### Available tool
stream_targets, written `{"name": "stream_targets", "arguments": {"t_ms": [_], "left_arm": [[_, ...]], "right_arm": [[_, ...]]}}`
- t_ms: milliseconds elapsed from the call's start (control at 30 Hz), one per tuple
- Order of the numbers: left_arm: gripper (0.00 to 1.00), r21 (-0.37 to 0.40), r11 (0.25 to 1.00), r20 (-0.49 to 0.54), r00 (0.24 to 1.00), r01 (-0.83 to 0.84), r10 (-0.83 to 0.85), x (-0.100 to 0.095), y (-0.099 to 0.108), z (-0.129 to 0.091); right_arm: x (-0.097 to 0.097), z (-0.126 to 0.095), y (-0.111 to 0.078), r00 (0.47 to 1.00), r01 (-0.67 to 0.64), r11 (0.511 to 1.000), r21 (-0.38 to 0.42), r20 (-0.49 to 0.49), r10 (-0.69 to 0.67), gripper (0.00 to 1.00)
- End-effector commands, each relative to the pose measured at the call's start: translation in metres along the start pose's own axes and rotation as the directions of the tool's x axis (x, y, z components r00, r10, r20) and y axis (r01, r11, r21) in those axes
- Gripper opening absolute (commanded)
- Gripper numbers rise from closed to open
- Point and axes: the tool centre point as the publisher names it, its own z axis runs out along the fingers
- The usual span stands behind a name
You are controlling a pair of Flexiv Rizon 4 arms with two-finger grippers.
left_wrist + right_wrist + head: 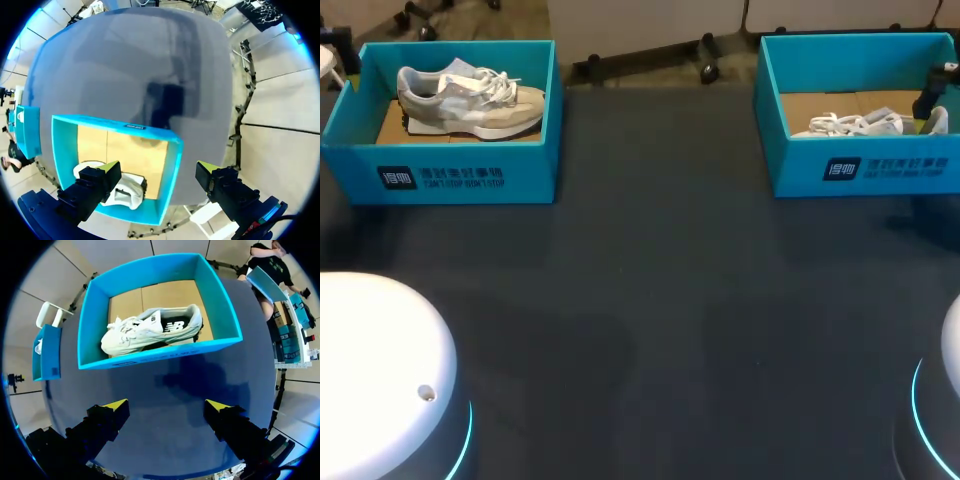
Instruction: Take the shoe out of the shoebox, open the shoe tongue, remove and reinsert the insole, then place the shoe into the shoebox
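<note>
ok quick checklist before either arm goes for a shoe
1. Left gripper open and empty: ok, fingers wide apart.
2. Right gripper open and empty: ok.
3. Beige shoe inside the left shoebox: ok.
4. White shoe inside the right shoebox, nothing on top of it: ok.
5. Left gripper lined up over its shoe: not ok, one finger is over the box and the other is outside its wall.
6. Right gripper over its box: not ok, it hangs above the bare table with the box ahead of it.
</note>
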Motion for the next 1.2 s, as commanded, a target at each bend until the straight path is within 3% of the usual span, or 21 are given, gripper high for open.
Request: {"name": "stream_targets", "arguments": {"t_ms": [33, 233, 267, 333, 567, 833, 1200], "left_arm": [[1.0, 0.06, 0.998, -0.002, 1.0, -0.003, 0.003, 0.0, 0.018, 0.0], [1.0, 0.06, 0.998, -0.002, 1.0, -0.003, 0.003, 0.0, 0.018, 0.0], [1.0, 0.012, 0.999, 0.0, 0.999, -0.043, 0.043, -0.001, 0.017, 0.001], [1.0, 0.023, 0.996, 0.005, 0.996, -0.089, 0.089, -0.001, 0.027, 0.003], [1.0, -0.09, 0.984, -0.012, 0.988, -0.157, 0.156, -0.001, 0.07, 0.015], [1.0, -0.077, 0.961, -0.019, 0.964, -0.267, 0.267, -0.017, 0.114, 0.037], [1.0, -0.1, 0.94, -0.028, 0.945, -0.326, 0.325, -0.029, 0.15, 0.066]], "right_arm": [[0.0, 0.0, 0.0, 1.0, -0.001, 1.0, 0.0, 0.0, 0.001, 1.0], [0.0, 0.0, 0.0, 1.0, -0.001, 1.0, 0.0, 0.0, 0.001, 1.0], [0.0, 0.0, 0.0, 1.0, -0.001, 1.0, 0.0, 0.0, 0.001, 1.0], [0.0, 0.0, 0.0, 1.0, -0.001, 1.0, 0.0, 0.0, 0.001, 1.0], [0.0, 0.0, 0.0, 1.0, -0.001, 1.0, 0.0, 0.0, 0.001, 1.0], [0.0, 0.0, 0.0, 1.0, -0.001, 1.0, 0.0, 0.0, 0.001, 1.0], [0.0, 0.0, 0.0, 1.0, -0.001, 1.0, 0.0, 0.0, 0.001, 1.0]]}}
